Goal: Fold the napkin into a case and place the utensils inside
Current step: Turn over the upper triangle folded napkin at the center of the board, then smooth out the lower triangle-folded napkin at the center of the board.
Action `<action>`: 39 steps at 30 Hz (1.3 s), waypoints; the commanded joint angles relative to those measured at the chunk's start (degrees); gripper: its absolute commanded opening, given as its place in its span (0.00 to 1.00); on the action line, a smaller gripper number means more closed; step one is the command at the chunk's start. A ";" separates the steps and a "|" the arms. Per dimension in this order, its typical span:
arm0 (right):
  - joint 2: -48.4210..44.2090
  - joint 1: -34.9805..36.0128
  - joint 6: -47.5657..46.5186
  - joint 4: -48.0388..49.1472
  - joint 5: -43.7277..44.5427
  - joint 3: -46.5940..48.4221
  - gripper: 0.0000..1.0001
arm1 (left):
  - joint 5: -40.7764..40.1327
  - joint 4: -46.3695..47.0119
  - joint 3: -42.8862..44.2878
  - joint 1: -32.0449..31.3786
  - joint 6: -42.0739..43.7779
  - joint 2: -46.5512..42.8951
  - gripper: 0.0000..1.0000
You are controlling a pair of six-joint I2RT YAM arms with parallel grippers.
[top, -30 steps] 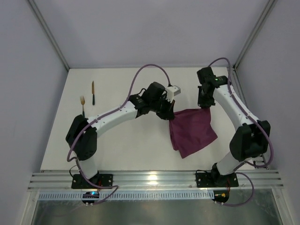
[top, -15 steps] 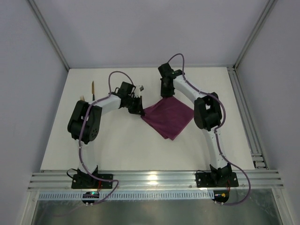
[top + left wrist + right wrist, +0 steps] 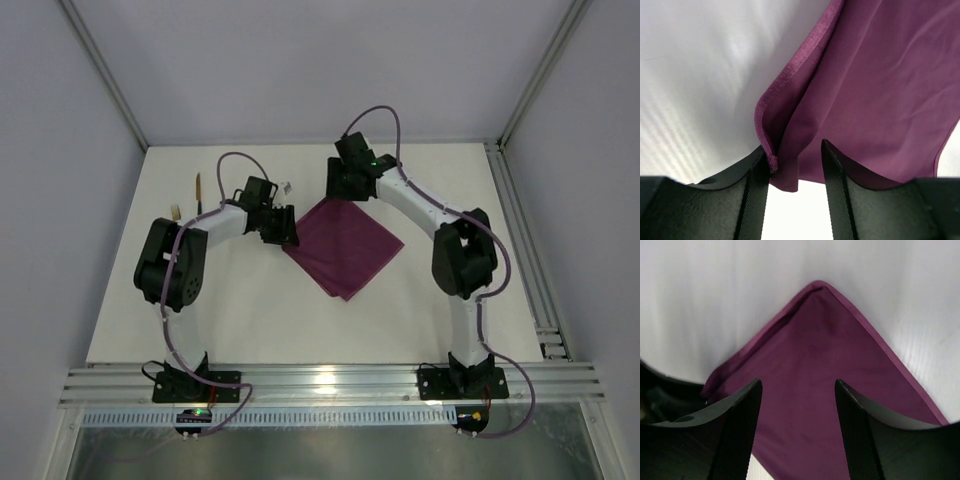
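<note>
The magenta-purple napkin (image 3: 343,245) lies flat on the white table as a diamond, doubled over. My left gripper (image 3: 286,232) sits at its left corner, open. In the left wrist view a folded corner of the napkin (image 3: 790,145) droops between the fingers (image 3: 756,190) and brushes the left one, unclamped. My right gripper (image 3: 340,192) hovers open over the far corner of the napkin (image 3: 830,370), with a wide gap between its fingers (image 3: 742,420). The gold knife (image 3: 198,188) lies at the far left. The fork (image 3: 176,210) peeks out beside my left arm.
The table's left edge runs close behind the utensils. A metal rail (image 3: 520,240) borders the right side. My left arm's elbow (image 3: 165,270) sits low near the fork. A grooved aluminium rail (image 3: 320,385) spans the near edge.
Both arms carried the napkin left and toward the back, then laid it down flat. Both grippers went from shut on its corners to open.
</note>
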 commanded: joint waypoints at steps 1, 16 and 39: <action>-15.50 0.39 -0.82 5.96 3.03 -8.76 0.64 | -6.51 -0.78 -0.83 0.85 2.55 -3.38 0.47; -31.87 17.33 3.48 15.99 8.12 -42.36 0.24 | -13.72 -2.18 -3.91 0.50 12.75 -11.38 0.47; -28.44 26.67 24.58 25.13 9.09 -54.83 0.25 | -8.97 -3.51 -4.70 -1.17 16.44 -9.01 0.37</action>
